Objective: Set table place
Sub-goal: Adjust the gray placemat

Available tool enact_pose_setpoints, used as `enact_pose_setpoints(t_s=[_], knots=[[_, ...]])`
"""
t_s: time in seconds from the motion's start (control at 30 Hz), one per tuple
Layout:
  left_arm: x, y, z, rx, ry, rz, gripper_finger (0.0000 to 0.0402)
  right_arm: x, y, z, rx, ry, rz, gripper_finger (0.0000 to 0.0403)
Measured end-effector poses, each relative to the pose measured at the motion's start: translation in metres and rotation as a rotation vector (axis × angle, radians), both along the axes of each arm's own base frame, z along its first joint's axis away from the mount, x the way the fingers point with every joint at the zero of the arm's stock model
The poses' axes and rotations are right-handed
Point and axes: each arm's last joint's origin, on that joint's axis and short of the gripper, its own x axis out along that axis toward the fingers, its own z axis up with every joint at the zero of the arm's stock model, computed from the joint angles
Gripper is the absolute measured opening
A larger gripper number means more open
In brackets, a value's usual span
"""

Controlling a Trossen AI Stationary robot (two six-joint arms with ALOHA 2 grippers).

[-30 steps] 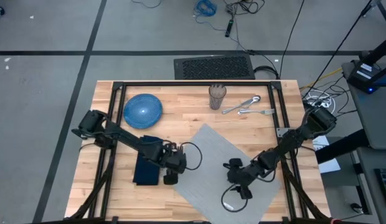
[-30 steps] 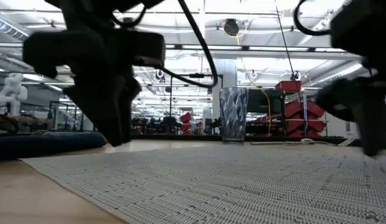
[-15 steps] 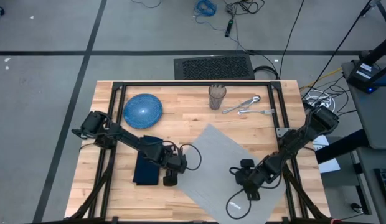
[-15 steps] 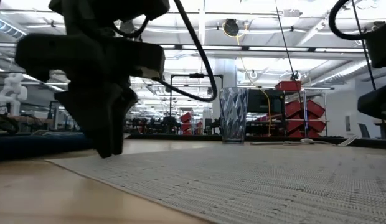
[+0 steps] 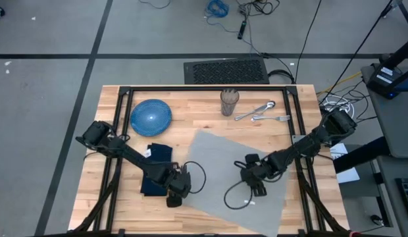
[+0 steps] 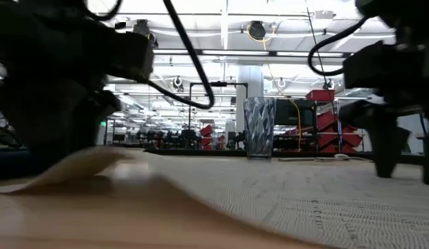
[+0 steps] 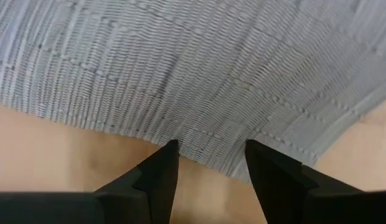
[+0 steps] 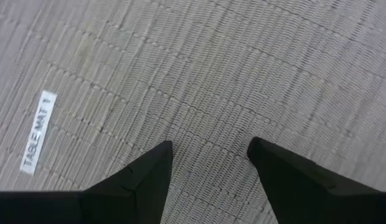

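You've got the flat grey woven placemat (image 5: 233, 174) lying skewed across the front half of the light butcher-block wood counter (image 5: 210, 125), so it looks like both arms are there to square it up.

The left gripper (image 5: 174, 196) is at the mat's near-left edge. Its wrist view shows the fingers (image 7: 157, 174) apart, straddling that edge, not clamped on it as far as I can tell. The right gripper (image 5: 255, 185) sits over the middle of the mat, fingers (image 8: 142, 177) spread wide with only weave between them, probably to pin it down.

The low view catches something the overhead doesn't: the mat's left edge is lifted into a hump off the wood. The overhead shows the round blue plate (image 5: 151, 116), navy cloth napkin (image 5: 153, 172), clear glass tumbler (image 5: 229, 102) and silver cutlery (image 5: 262, 112) waiting off the mat.
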Motion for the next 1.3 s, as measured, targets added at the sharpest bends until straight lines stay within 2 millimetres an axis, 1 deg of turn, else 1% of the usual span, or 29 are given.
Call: enact_pose_setpoints(t_s=[0.37,0.57,0.7,0.8,0.87,1.03,1.13,1.2,1.3], knots=[[-0.022,-0.037,0.000,-0.069,0.030,0.065,0.0170,0.014,-0.038,0.000,-0.075,-0.012,0.036,0.0215],[-0.030,-0.048,0.000,-0.090,0.034,0.090,0.0170,0.018,-0.050,0.000,-0.088,-0.018,0.046,0.0215],[-0.032,-0.053,0.001,-0.108,0.025,0.093,0.0170,0.020,-0.053,0.000,-0.092,-0.035,0.055,0.0215],[-0.031,-0.055,0.006,-0.091,0.016,0.093,0.0170,0.022,-0.053,0.000,-0.098,-0.054,0.055,0.0215],[-0.028,-0.056,0.011,-0.050,-0.006,0.083,0.0170,0.022,-0.053,0.001,-0.090,-0.064,0.052,0.0215],[-0.017,-0.054,0.034,0.068,-0.087,0.053,0.0170,0.024,-0.052,0.009,-0.072,-0.096,0.041,0.0215],[-0.008,-0.054,0.046,0.127,-0.173,-0.010,0.0170,0.029,-0.052,0.012,-0.082,-0.119,0.052,0.0215],[-0.002,-0.049,0.047,0.174,-0.209,-0.027,0.0170,0.029,-0.052,0.012,-0.083,-0.119,0.056,0.0215],[0.002,-0.032,0.040,0.211,-0.178,0.001,0.0170,0.029,-0.051,0.013,-0.069,-0.119,0.042,0.0215]])
